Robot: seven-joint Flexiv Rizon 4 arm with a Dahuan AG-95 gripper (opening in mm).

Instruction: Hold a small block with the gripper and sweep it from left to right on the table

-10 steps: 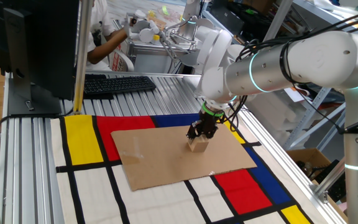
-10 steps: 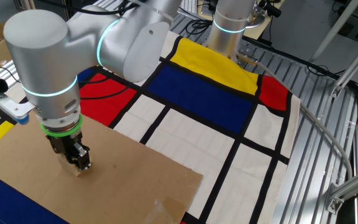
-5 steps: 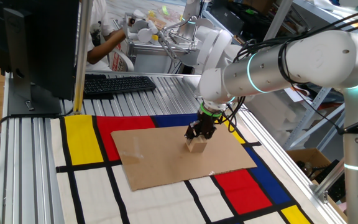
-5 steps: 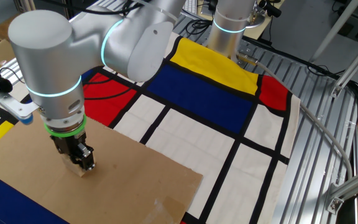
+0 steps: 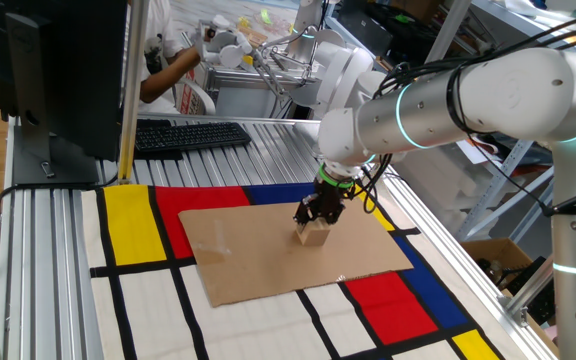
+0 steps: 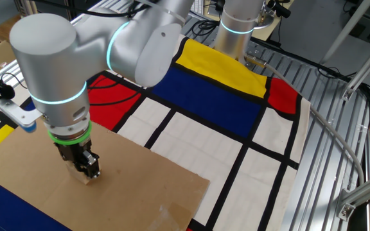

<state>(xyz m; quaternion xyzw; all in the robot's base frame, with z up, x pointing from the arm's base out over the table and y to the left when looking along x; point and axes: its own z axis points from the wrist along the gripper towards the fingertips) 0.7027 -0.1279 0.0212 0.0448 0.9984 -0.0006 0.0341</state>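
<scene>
A small tan wooden block (image 5: 314,234) rests on the brown cardboard sheet (image 5: 258,255) on the table (image 5: 58,260). My black gripper (image 5: 317,214) with its green ring stands straight above the block, and its fingers are shut on the block's sides. In the other fixed view the gripper (image 6: 84,169) hides most of the block (image 6: 86,179), of which only a pale edge shows below the fingers, on the cardboard sheet (image 6: 133,186). The thick white and silver arm reaches in from the right in the one fixed view.
The cardboard lies on a red, yellow, blue and white mat (image 5: 138,290) with black lines. A black keyboard (image 5: 190,134) and a monitor (image 5: 58,70) sit at the back left. A person (image 5: 173,60) works behind the table. A second arm base (image 6: 239,25) stands at the mat's far edge.
The gripper and the block have slid a little to the left across the cardboard in the one fixed view. The grip has stayed the same.
</scene>
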